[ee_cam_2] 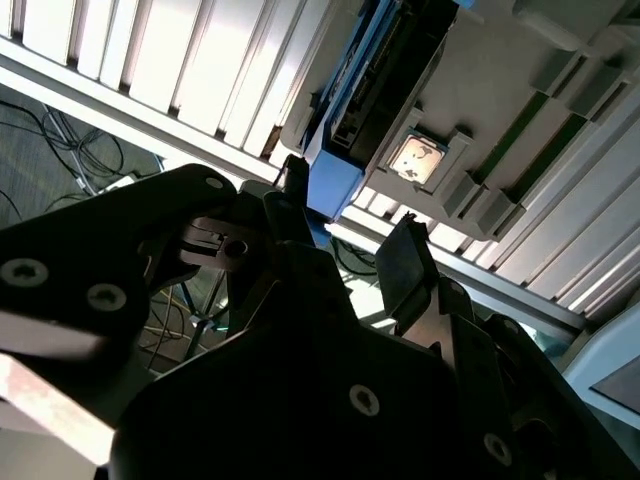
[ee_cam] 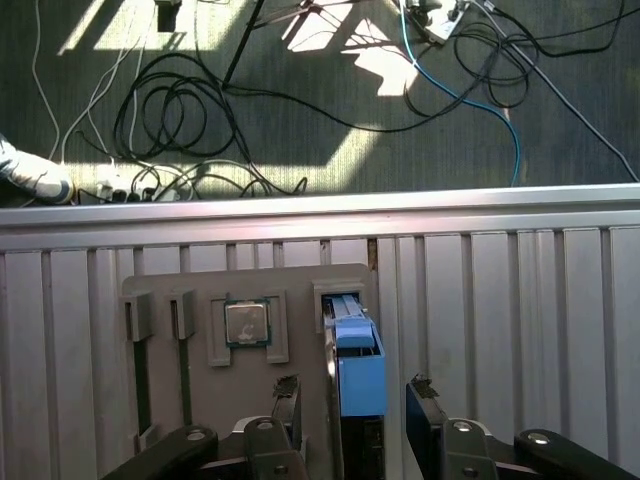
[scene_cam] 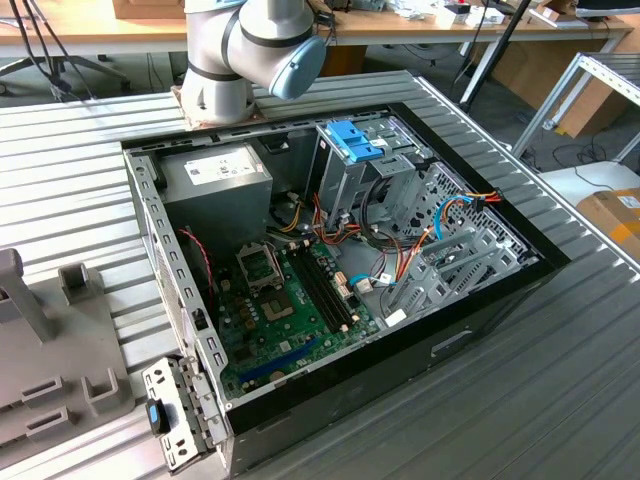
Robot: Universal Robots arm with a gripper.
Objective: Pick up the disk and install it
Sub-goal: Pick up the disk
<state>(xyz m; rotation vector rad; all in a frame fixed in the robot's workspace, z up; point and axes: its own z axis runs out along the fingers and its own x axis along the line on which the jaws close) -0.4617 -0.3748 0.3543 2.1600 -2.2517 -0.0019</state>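
My hand (ee_cam: 354,388) is about half open and holds nothing. In the first wrist view its two dark fingers (ee_cam: 288,400) stand on either side of the disk (ee_cam: 358,345), and I can see a gap between each finger and the blue carrier, but I am still above it, not touching it. The disk stands on edge in a slot of a grey fixture plate (ee_cam: 300,285), its bright blue end tab facing my camera and the black body running down into the slot. Just beside it on the same plate, in a square recess, lies a processor chip (ee_cam: 246,322) with a pale metal lid. The plate rests on the ribbed metal bench (ee_cam: 520,330), close to the bench's edge. Beyond that edge is the floor (ee_cam: 330,150), where loose black cables and one blue cable (ee_cam: 470,100) lie. In the second wrist view I see the same things from low down: the disk (ee_cam_2: 380,80) with its blue rail and tab, the chip (ee_cam_2: 418,158) next to it, and my fingers (ee_cam_2: 405,265) reaching up on both sides of the blue end. In the exterior view my arm (scene_cam: 250,50) rises from its base behind the open computer case (scene_cam: 480,335), which lies on its side on the bench (scene_cam: 560,400). Inside the case are the green motherboard (scene_cam: 290,310) and a tall grey drive cage (scene_cam: 345,180) topped by a blue latch (scene_cam: 352,140).
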